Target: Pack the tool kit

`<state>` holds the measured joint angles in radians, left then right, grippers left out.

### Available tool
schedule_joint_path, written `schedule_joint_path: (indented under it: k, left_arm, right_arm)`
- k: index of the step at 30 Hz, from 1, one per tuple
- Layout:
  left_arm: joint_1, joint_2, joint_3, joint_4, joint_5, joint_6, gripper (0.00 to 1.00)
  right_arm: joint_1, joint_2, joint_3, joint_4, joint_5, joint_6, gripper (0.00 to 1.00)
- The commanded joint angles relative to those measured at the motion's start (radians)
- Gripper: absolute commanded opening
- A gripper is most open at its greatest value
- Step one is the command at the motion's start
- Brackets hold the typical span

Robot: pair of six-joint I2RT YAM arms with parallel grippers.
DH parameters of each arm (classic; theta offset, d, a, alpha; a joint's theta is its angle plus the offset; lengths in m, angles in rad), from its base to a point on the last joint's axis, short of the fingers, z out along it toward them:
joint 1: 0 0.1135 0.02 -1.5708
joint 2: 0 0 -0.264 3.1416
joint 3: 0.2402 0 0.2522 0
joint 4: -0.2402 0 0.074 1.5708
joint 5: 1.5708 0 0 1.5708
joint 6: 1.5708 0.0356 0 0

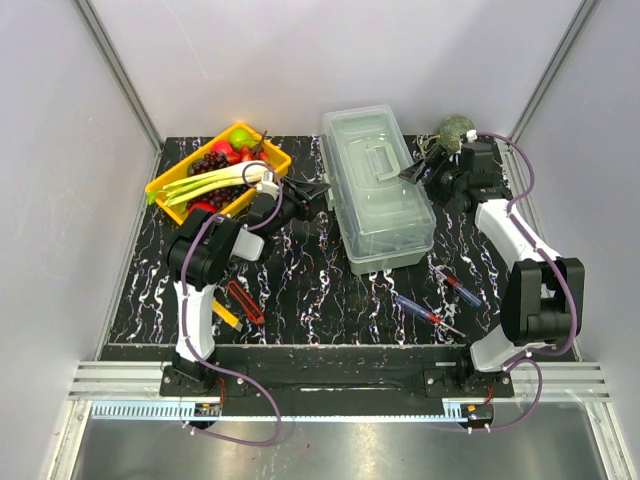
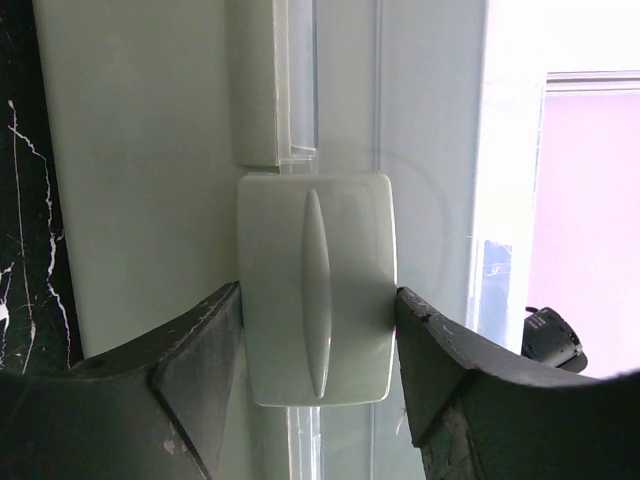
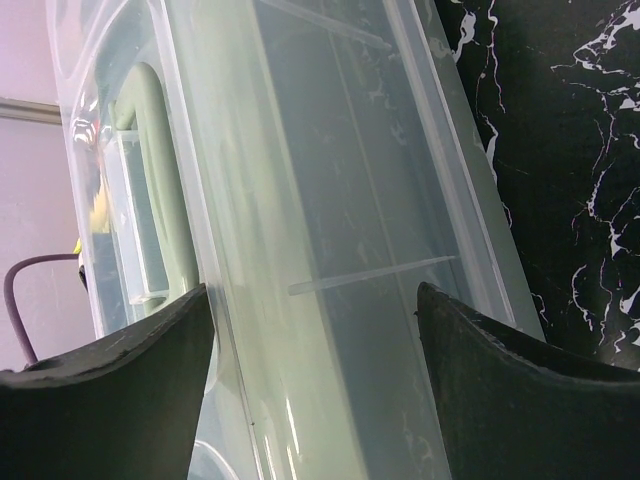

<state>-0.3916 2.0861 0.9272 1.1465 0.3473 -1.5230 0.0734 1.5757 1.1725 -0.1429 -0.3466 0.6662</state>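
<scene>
Black marbled worktop [image 1: 320, 290] holds the loose tools nearest you: cutters [image 1: 238, 303] at the left, screwdrivers [image 1: 428, 313] at the right, none packed yet. Farther back, mid-worktop, sits the toolbox [image 1: 390, 255], its lid [image 1: 372, 160] down. Your left fingers [image 2: 180, 390] stand apart astride its left-side latch [image 2: 315, 300], likely to flip it. Your right fingers [image 3: 110, 380] gape wide over the lid's right edge, probably to steady it. Far left lies a fruit tray [image 1: 155, 187].

Pale grey walls [image 1: 300, 60], black white-veined tabletop [image 1: 300, 290]
</scene>
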Motion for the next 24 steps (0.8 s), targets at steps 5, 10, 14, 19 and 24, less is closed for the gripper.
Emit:
schedule_joint_path:
  k: [5, 10, 14, 19, 24]
  left_arm:
    - [-0.003, -0.050, -0.050, 0.501, 0.096, -0.075, 0.23]
    - [0.017, -0.054, -0.113, 0.519, 0.081, -0.040, 0.28]
    - [0.028, -0.040, -0.132, 0.518, 0.082, -0.037, 0.38]
    - [0.046, -0.046, -0.179, 0.518, 0.071, -0.022, 0.60]
    - [0.069, -0.058, -0.229, 0.519, 0.055, -0.014, 0.82]
  right_arm:
    - [0.057, 0.060, -0.050, -0.100, -0.017, 0.038, 0.82]
    - [0.057, 0.058, -0.050, -0.101, 0.001, 0.052, 0.82]
    - [0.057, 0.056, -0.047, -0.101, 0.011, 0.064, 0.82]
    - [0.057, 0.055, -0.042, -0.101, 0.020, 0.079, 0.82]
    - [0.058, 0.041, -0.047, -0.103, 0.040, 0.087, 0.83]
